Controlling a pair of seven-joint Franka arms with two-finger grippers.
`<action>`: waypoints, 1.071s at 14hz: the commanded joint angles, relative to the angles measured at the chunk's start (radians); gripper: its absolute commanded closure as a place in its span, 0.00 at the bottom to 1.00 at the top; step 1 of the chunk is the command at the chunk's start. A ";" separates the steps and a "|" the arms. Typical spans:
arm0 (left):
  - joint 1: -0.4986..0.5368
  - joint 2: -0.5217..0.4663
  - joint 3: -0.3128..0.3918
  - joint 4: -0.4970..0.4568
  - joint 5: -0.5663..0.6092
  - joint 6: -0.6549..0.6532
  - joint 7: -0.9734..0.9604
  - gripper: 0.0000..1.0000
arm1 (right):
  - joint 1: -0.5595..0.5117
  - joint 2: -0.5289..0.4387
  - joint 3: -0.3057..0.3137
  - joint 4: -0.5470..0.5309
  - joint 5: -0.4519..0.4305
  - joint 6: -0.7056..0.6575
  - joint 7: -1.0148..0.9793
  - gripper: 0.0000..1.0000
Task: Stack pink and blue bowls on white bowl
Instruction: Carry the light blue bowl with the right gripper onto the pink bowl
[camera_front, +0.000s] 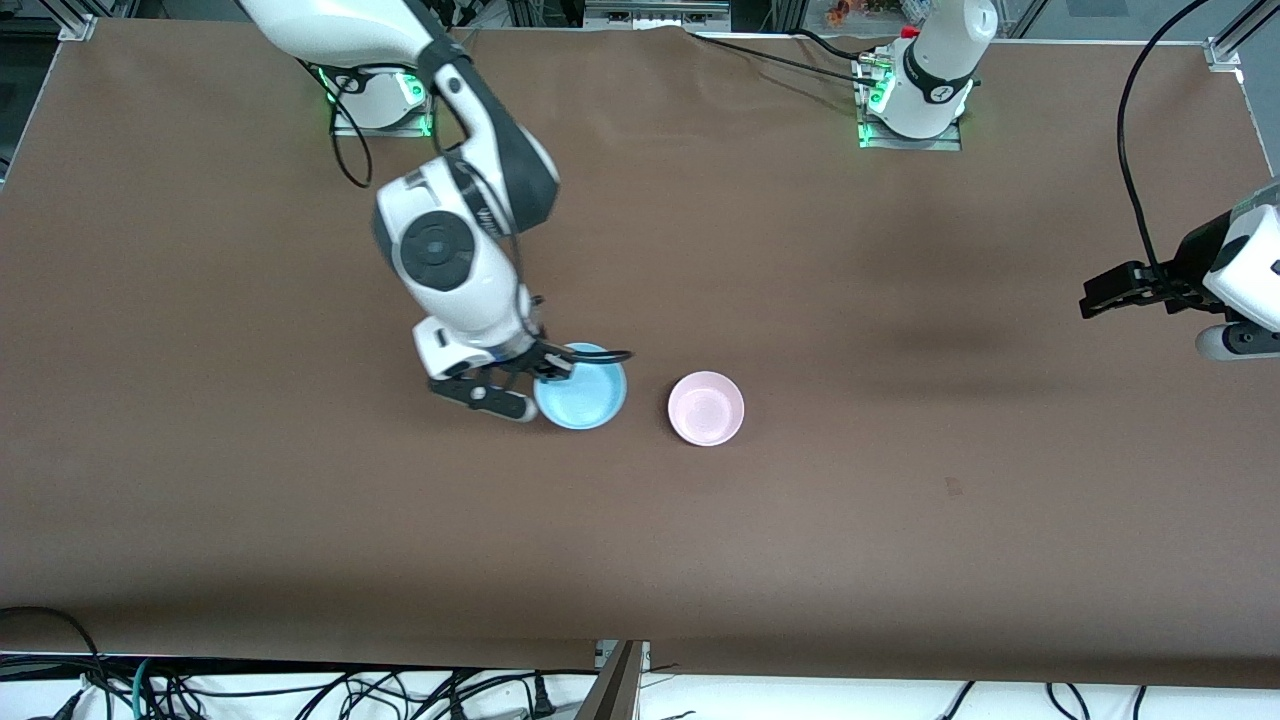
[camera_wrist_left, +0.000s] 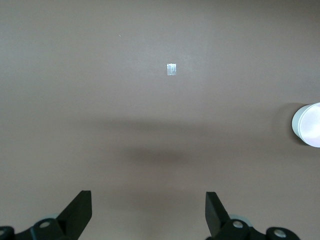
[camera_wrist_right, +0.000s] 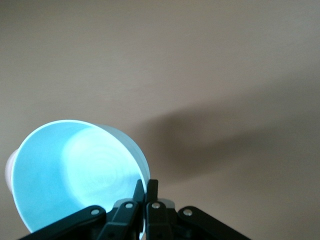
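My right gripper (camera_front: 553, 366) is shut on the rim of the light blue bowl (camera_front: 585, 390), one finger inside and one outside; in the right wrist view the gripper (camera_wrist_right: 148, 183) pinches the blue bowl (camera_wrist_right: 70, 175), which hangs tilted well above the table. The pale pink bowl (camera_front: 706, 408) stands upright on the brown table (camera_front: 300, 520), beside the blue bowl toward the left arm's end, and shows also in the left wrist view (camera_wrist_left: 309, 125). The white bowl is out of view. My left gripper (camera_front: 1098, 297) waits open and empty above the left arm's end of the table (camera_wrist_left: 148, 200).
A small pale tape mark (camera_wrist_left: 171, 69) lies on the cloth under the left arm. The arm bases (camera_front: 912, 110) stand along the table's edge farthest from the front camera. Cables (camera_front: 300, 690) hang below the nearest edge.
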 joint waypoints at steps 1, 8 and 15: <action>-0.007 0.012 0.004 0.031 0.013 -0.021 0.015 0.00 | 0.034 0.123 -0.007 0.170 -0.014 -0.015 0.058 1.00; -0.007 0.012 0.004 0.031 0.013 -0.021 0.015 0.00 | 0.136 0.250 -0.007 0.319 -0.011 0.118 0.191 1.00; -0.007 0.012 0.004 0.031 0.013 -0.021 0.015 0.00 | 0.213 0.324 -0.020 0.345 -0.016 0.140 0.208 1.00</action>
